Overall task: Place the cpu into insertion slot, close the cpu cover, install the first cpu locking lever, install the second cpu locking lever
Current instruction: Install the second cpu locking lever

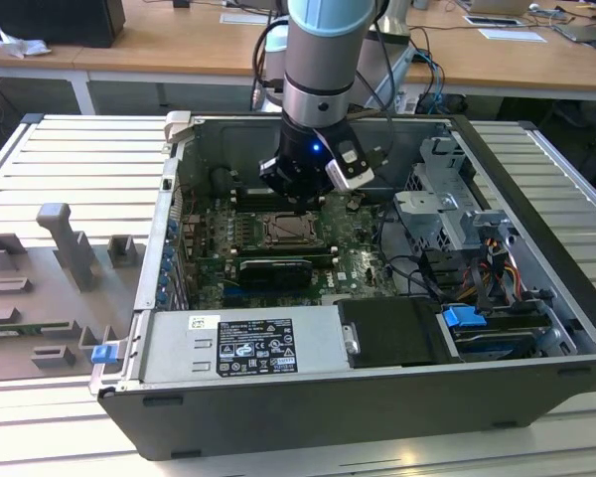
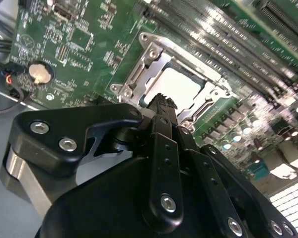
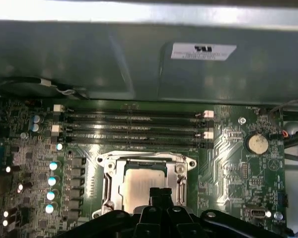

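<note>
Evidently the work is sitting at the cover-and-lever stage. The cpu (image 3: 144, 181) is lying flat in the insertion slot (image 3: 100, 159), directly below and just ahead of the claw's tips. Its pale top is showing through the window of the cpu cover (image 3: 111, 184), which appears to be lying down over it rather than standing up.

The gripper (image 3: 161, 192) is hanging just above the near edge of the socket. Its fingers (image 2: 161, 101) are looking clenched together with nothing between them, and whether they are touching the frame is not clear.

In the exterior view the gripper (image 1: 296, 199) is reaching down into the open computer case (image 1: 278, 417), over the green board (image 3: 238, 148). The memory slots (image 3: 134, 126) are lying beyond the socket, away from the claw.

I cannot tell whether either locking lever is latched. By my reading, this step is calling for a fine, low push at the socket's rim, with the closed tips staying clear of the chip's top.
</note>
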You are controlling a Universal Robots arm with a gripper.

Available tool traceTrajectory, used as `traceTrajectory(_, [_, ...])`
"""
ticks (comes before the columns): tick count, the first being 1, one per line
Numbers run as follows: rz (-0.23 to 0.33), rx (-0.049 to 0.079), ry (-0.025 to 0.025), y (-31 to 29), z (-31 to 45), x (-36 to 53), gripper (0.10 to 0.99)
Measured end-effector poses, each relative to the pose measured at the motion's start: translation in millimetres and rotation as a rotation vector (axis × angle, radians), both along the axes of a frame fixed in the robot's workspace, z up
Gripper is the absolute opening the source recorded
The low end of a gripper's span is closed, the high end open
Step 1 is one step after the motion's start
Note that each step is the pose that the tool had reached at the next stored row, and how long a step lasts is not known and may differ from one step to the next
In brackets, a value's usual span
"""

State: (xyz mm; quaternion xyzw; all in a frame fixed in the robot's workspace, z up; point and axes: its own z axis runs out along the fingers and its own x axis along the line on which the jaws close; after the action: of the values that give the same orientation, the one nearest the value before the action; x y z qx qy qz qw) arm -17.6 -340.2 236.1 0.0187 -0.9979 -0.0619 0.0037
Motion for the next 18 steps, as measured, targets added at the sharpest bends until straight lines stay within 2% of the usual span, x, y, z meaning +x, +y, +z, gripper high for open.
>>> traceTrajectory(2, [0.000,0.000,0.0000,-3.6,0.0,0.0,0.106])
traceTrajectory(7, [0.000,0.000,-0.0001,-6.2,4.3,0.1,0.106])
traceTrajectory(14, [0.000,0.000,0.0000,-10.7,4.4,0.1,0.106])
traceTrajectory(15, [0.000,0.000,0.0000,-12.6,4.4,0.0,0.106])
traceTrajectory(18, [0.000,0.000,0.0000,-25.8,4.4,0.0,0.106])
